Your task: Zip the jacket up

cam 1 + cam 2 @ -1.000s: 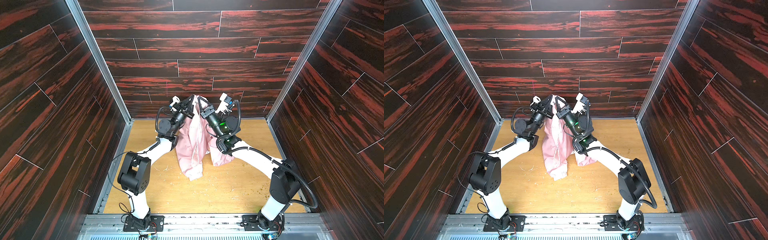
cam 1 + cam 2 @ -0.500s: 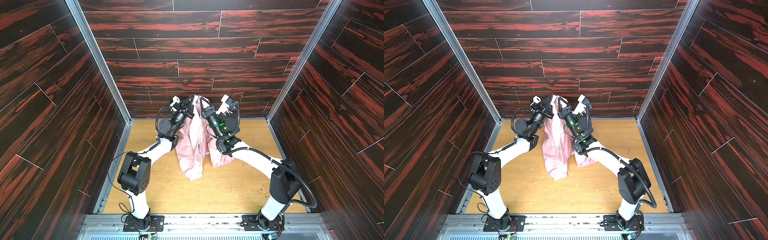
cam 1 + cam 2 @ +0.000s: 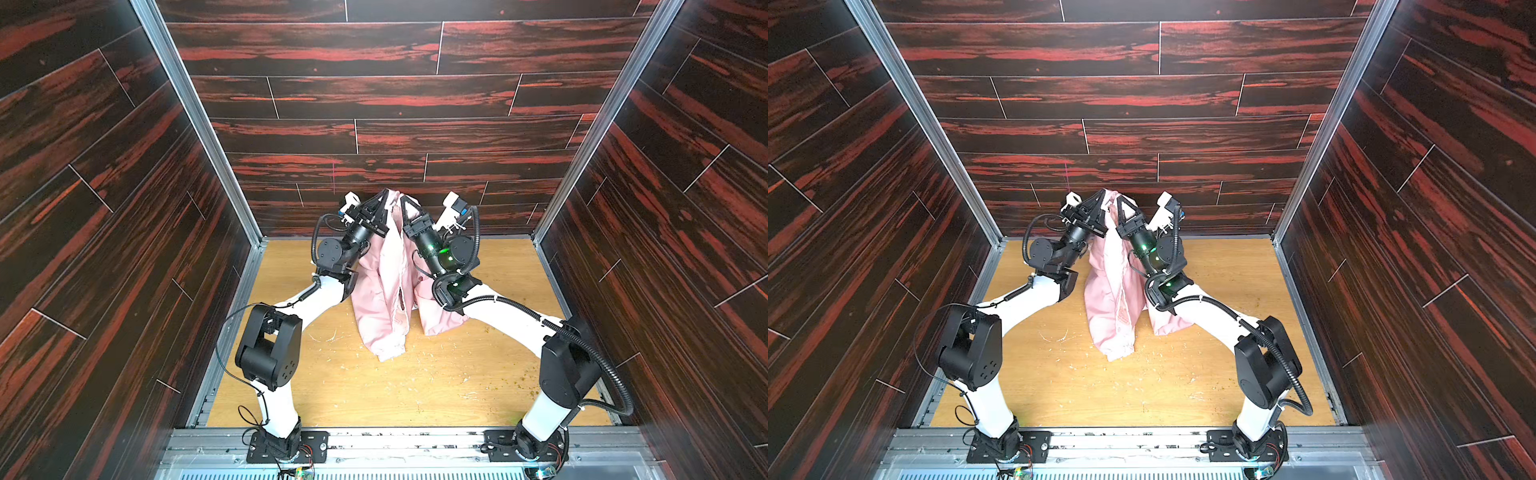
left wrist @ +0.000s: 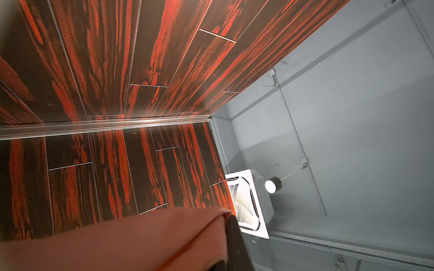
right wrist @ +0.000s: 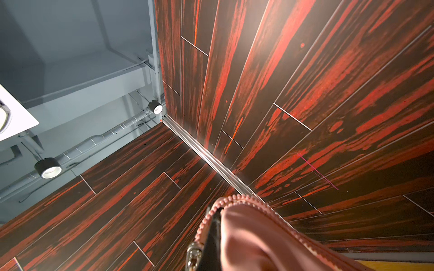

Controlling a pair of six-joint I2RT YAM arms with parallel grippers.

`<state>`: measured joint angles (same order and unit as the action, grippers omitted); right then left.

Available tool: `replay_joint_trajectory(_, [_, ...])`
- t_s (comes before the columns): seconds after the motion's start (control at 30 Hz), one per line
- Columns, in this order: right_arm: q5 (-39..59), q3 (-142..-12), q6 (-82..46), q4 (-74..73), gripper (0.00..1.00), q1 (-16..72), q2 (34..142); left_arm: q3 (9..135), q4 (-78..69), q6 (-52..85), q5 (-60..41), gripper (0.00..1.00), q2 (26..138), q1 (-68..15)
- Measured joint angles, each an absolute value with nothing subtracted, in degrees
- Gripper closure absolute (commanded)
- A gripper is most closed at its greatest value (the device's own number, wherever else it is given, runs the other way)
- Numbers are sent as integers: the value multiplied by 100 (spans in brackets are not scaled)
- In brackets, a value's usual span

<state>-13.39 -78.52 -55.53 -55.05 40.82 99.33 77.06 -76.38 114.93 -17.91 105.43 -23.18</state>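
Table point(image 3: 374, 386): wooden top. Only the low end of the garment rests on it, about the middle.
Back wall point(image 3: 374, 137): dark panels. Both claws are raised close in front of it.
Jacket point(image 3: 380, 291): light pink. In both top views it hangs from the two claws down to the table, between the two arms.
Long axis: it runs from the claws, high and far, down and toward the near edge of the table. So the whole garment lies below the claws.
Front opening point(image 3: 401, 293): a narrow gap down the middle of the hanging cloth. To me it looks not closed over most of its length.
Left gripper point(image 3: 385, 193): closed tight on the top edge of the left panel. Its wrist view shows only pink cloth over a dark finger point(image 4: 234, 246).
Right gripper point(image 3: 402, 200): closed tight on the top edge of the right panel, just beside the left one.
Zipper teeth point(image 5: 237, 199): a pink row that curves over the cloth at the right claw.
Metal piece point(image 5: 193, 255): small, just beside the right finger. I think it is the slider or its pull, but I cannot tell for sure.
Nearer arm: the right one, if that piece is the slider.
Coming move, my judgement: the two front edges must meet at one end of the opening, then the slider travels along the hanging axis.
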Motion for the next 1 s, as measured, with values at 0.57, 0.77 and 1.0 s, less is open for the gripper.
replay_joint_trajectory(0.57, [-1271, -7900, -5352, -5693, 100, 4132, 9933, 7706, -7638, 11493, -1728, 100, 10543, -2327])
replay_joint_trajectory(0.77, [-1258, -7937, -5277, -5723, 100, 4152, 9933, 7706, -7636, 11493, -1678, 100, 10543, -2329])
replay_joint_trajectory(1.0, [-1236, -8031, -5271, -5701, 100, 4152, 9933, 7738, -7636, 11496, -1627, 100, 10543, -2333])
